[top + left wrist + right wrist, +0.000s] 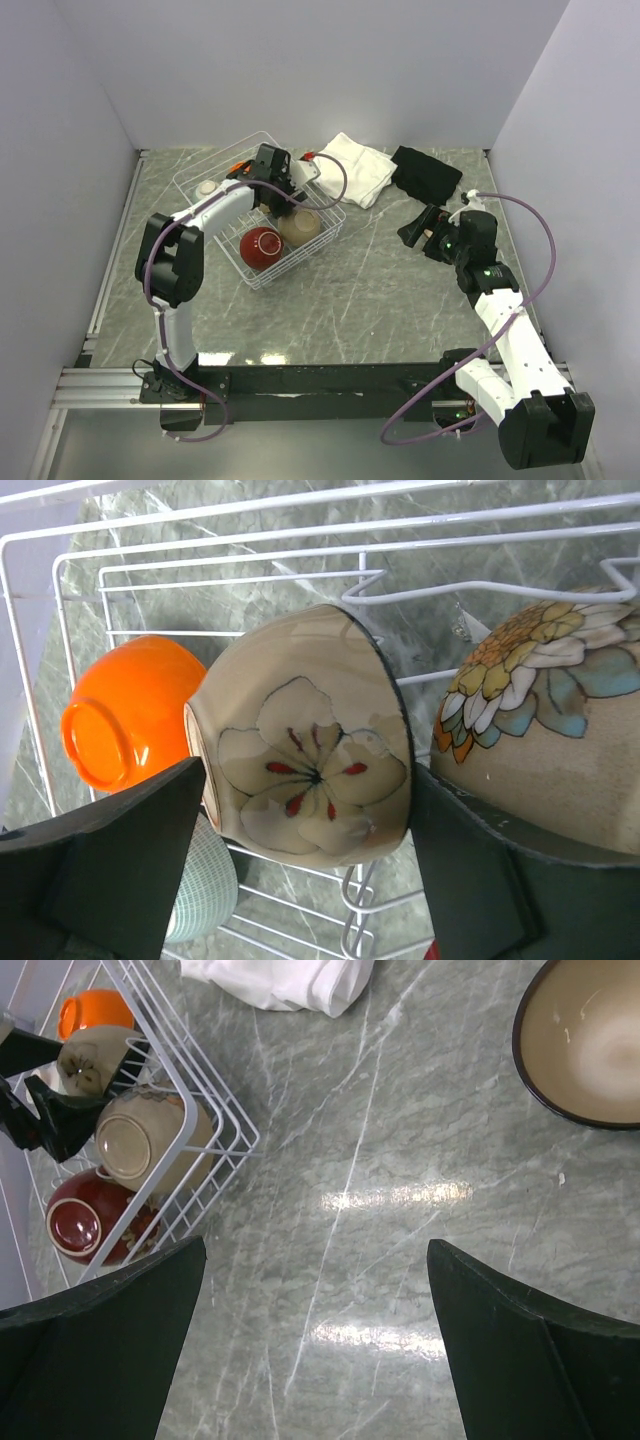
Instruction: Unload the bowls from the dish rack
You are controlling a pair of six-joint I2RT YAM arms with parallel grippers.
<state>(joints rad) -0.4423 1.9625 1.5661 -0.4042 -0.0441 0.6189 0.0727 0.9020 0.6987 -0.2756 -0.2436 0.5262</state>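
One bowl is already unloaded: the dark-rimmed, cream-lined ceramic bowl (590, 1040) is set on the grey marbled worktop (400, 1160), well apart from the white wire dish rack (305, 250). Five are left inside: the orange bowl (125, 725), red bowl (262, 247), tan floral bowl (550, 710), pale blue-green bowl (205, 880) and beige flowered bowl (300, 730). The last seems to be clamped foot-to-rim by the left end effector (305, 810), though firm contact cannot be confirmed. The right end effector (315, 1250) is held apart and empty.

beige bowl (310, 770): pale lily, red streaks
orange bowl (125, 725): plain orange lol
tan bowl (560, 730): orange-blue petals
my table (400, 1160): grey-green marble
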